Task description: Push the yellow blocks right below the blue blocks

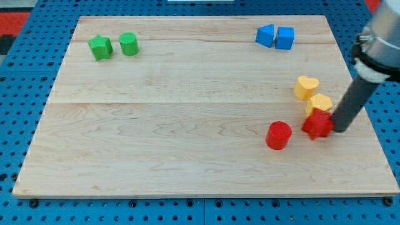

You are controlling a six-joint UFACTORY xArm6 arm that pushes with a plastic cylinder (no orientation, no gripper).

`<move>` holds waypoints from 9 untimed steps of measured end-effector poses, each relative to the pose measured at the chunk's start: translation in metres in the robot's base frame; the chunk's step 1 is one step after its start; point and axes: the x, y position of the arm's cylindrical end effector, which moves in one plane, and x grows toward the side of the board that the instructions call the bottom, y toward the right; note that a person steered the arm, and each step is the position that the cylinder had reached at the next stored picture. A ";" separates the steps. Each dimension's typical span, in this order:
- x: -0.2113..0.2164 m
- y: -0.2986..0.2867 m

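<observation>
My tip [340, 130] beside red block [318, 124]

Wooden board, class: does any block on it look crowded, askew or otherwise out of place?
Nothing is damaged or toppled. One cluster is crowded: the yellow hexagonal block sits jammed against the red block below it, with my tip right beside that red block. The yellow heart block lies just above them. The other pairs sit tidily.
</observation>
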 end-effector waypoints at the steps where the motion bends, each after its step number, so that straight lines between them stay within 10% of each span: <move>1: 0.001 -0.042; 9: -0.088 0.006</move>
